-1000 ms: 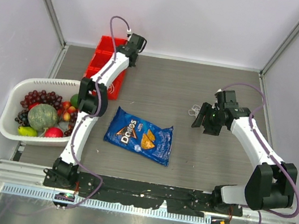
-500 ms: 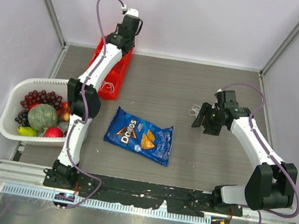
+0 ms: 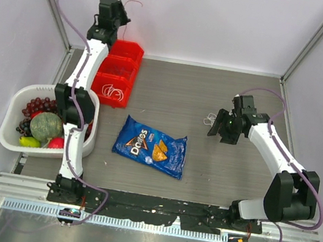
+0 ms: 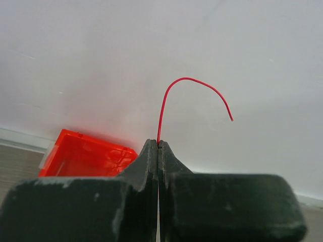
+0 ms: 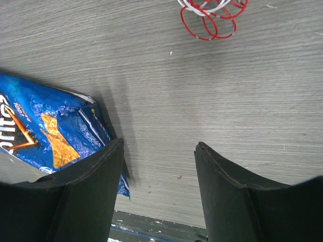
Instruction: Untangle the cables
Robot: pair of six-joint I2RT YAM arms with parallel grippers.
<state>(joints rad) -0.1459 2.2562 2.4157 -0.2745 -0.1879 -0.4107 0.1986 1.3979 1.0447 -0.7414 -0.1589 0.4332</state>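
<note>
My left gripper (image 3: 116, 13) is raised high against the back wall, above the red bin (image 3: 129, 53). In the left wrist view it (image 4: 158, 144) is shut on a thin red cable (image 4: 166, 96) that arcs up and right from the jaws; this cable also shows in the top view (image 3: 133, 2). White cable loops (image 3: 115, 93) lie in the bin's near compartment. A small tangle of red and white cables (image 5: 211, 15) lies on the table, also seen from above (image 3: 210, 118). My right gripper (image 5: 159, 146) is open and empty, hovering just beside that tangle (image 3: 216, 128).
A blue chip bag (image 3: 151, 146) lies at the table's middle, its edge by my right gripper's left finger (image 5: 86, 186). A white basket (image 3: 9, 139) of fruit stands at the left. The red bin also shows in the left wrist view (image 4: 86, 159).
My left arm has risen from the red bin and swung left toward the back wall, lifting the red cable. The right arm has hardly moved.
</note>
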